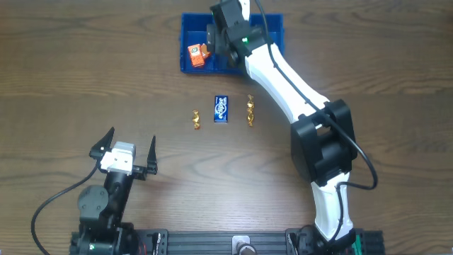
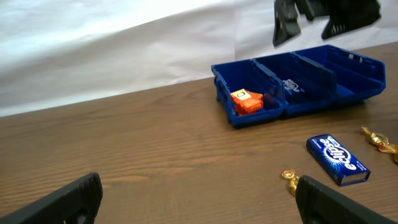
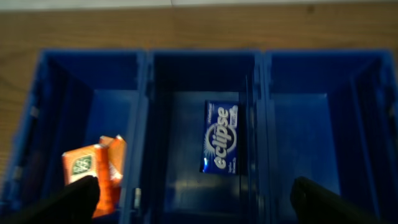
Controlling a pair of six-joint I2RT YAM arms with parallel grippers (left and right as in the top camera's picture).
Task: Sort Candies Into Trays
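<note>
A blue three-compartment tray stands at the back of the wooden table. Its left compartment holds orange candy packs, and the middle one holds a blue gum pack. My right gripper hangs open above the middle compartment, holding nothing. On the table in front of the tray lie another blue gum pack and two gold-wrapped candies. My left gripper is open near the front left, well short of them.
The tray's right compartment has nothing in it. The right arm stretches across the table's right half towards the tray. Bare wood surrounds the loose candies.
</note>
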